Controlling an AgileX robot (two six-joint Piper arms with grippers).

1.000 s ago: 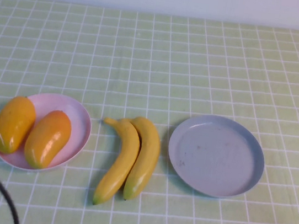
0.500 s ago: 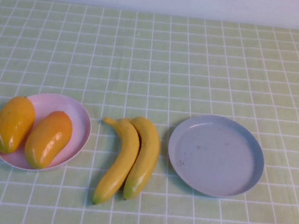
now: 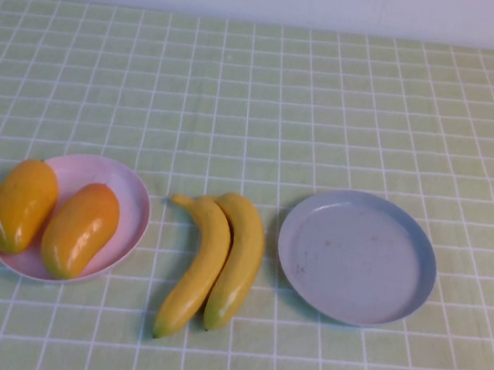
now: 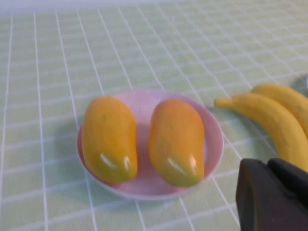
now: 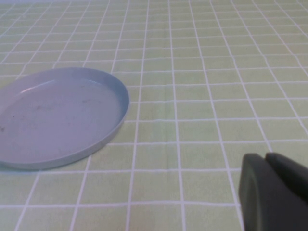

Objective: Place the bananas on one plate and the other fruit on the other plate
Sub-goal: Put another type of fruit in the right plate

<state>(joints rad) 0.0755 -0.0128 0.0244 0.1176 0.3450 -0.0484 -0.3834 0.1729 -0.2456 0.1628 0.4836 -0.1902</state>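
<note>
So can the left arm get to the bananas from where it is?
Probably yes. The left gripper, shut, sits off the near left edge, and the bananas lie on open cloth between the pink plate and blue plate; nothing blocks them.

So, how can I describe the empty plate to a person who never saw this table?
On the green checked tablecloth, look on the robot's right, beside the two bananas. There lies the grey-blue plate, round, slightly scuffed and with a raised rim. The pink plate holds two orange-yellow fruits; this one holds nothing.
</note>
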